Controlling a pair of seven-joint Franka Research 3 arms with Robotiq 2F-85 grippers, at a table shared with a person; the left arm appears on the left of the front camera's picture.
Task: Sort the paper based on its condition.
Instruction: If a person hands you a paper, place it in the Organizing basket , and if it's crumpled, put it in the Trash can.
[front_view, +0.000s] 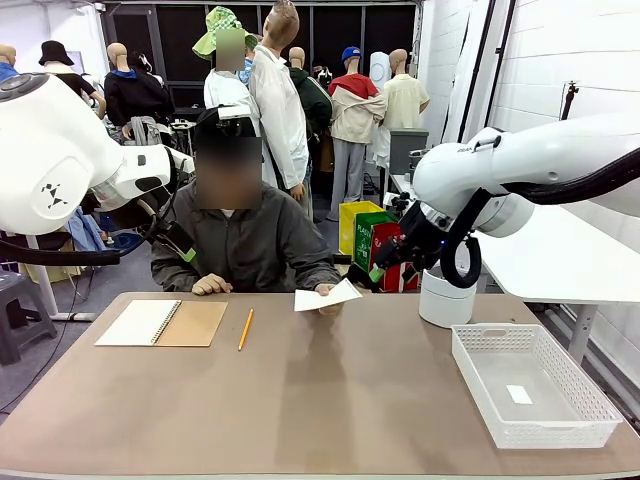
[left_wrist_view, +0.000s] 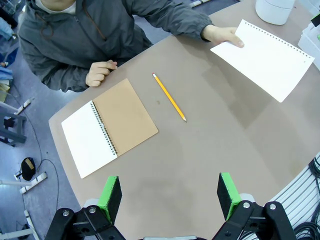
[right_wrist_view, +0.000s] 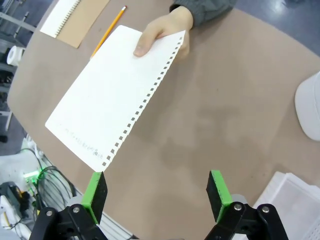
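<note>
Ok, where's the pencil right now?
In the front view the pencil lies on the table left of centre, between the open notebook and the paper that the person's hand holds up.

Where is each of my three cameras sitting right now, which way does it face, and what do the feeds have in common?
Front view: between the arms, facing the person across the table; both white arms show, plus the right gripper.
Left wrist view: high over the table, looking down; left gripper open above the notebook and pencil.
Right wrist view: looking down; right gripper open near the paper held in the person's hand.
Shared: all show paper, hand, notebook, pencil.
</note>
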